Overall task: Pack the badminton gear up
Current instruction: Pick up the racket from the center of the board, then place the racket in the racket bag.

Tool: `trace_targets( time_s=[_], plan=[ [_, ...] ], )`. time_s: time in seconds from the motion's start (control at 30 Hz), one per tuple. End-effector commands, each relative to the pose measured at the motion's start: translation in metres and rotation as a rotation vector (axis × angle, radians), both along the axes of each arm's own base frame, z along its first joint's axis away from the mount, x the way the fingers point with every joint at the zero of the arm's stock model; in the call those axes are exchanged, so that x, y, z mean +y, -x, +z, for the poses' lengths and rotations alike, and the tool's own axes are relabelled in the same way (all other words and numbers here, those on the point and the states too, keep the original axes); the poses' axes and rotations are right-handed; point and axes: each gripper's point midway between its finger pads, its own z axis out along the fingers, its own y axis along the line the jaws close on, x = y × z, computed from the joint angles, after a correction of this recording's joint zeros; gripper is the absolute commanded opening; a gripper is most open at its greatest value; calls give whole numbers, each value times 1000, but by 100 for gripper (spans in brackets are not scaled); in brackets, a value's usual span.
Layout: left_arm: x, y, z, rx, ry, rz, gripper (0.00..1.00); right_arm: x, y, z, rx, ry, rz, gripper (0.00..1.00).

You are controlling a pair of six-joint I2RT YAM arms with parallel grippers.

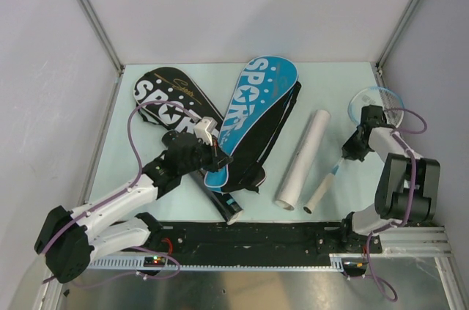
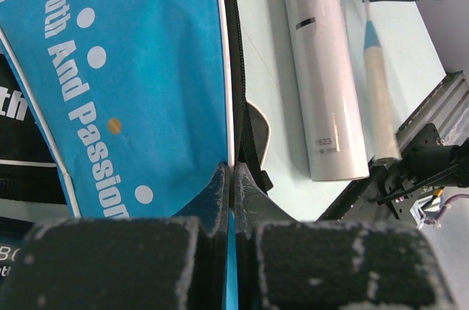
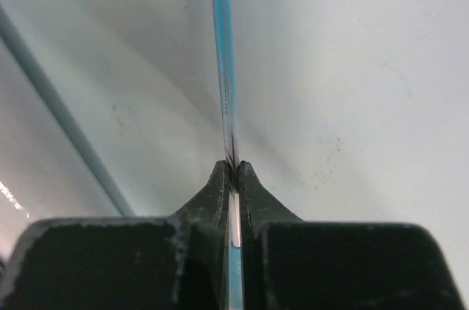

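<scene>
Pinching the long edge of the blue cover [image 2: 146, 68], the left hand [image 2: 231, 178] has its two fingers pressed together on the fabric, and the left wrist view shows no gap between them. The blue cover, printed "SPORT", lies in the middle of the worktop [image 1: 330, 79] with its wide end far and its narrow end near. It meets the black cover [image 1: 165, 90] on its left. The left arm and its purple cable hide the near part of the black cover. A black tube [image 1: 223, 204] sticks out near the blue cover's narrow end, and its far length is partly hidden by the left arm. Whether either cover holds anything cannot be told.

Right of the blue cover, and apart from it, lies the white tube [image 1: 304, 156], with one open end near. Further right is the light-blue racket [image 1: 331, 176]. Its pale grip lies near, just beside the tube's near end. The racket head [image 1: 382, 99] lies far right, partly blocked by the right arm.

The right hand [image 3: 232, 171] is clamped narrow on the racket's thin shaft, which runs between the fingers and is cut off at the top of the right wrist view. A second pale-blue line [image 3: 58, 119] slants across the left of that view, too blurred to say what it belongs to.
</scene>
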Motion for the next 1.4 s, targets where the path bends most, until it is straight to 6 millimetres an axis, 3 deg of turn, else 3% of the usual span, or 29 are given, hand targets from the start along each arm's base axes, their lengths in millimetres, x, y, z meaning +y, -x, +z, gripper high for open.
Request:
trace_targets(
  time_s=[0.0, 0.23, 0.43, 0.8, 1.07, 1.23, 1.37],
  plan=[
    [-5, -20, 50, -127, 80, 41, 0, -14, -19, 66, -144, 103, -6, 0],
    [-6, -21, 57, -135, 93, 48, 0, -3, -21, 120, -237, 138, 59, 0],
    [-6, -23, 59, -137, 95, 53, 0, 51, -14, 150, -286, 112, 226, 0],
    [-8, -24, 66, -160, 95, 37, 0, 141, 50, 132, -178, 76, 494, 0],
    [-9, -26, 73, -174, 101, 39, 0, 150, 87, 111, -88, 121, 540, 0],
    [-9, -27, 76, -184, 102, 41, 0, 150, 107, 106, -72, 120, 555, 0],
    [-10, -28, 75, -182, 101, 39, 0, 162, 114, 106, -87, 97, 595, 0]
  ],
)
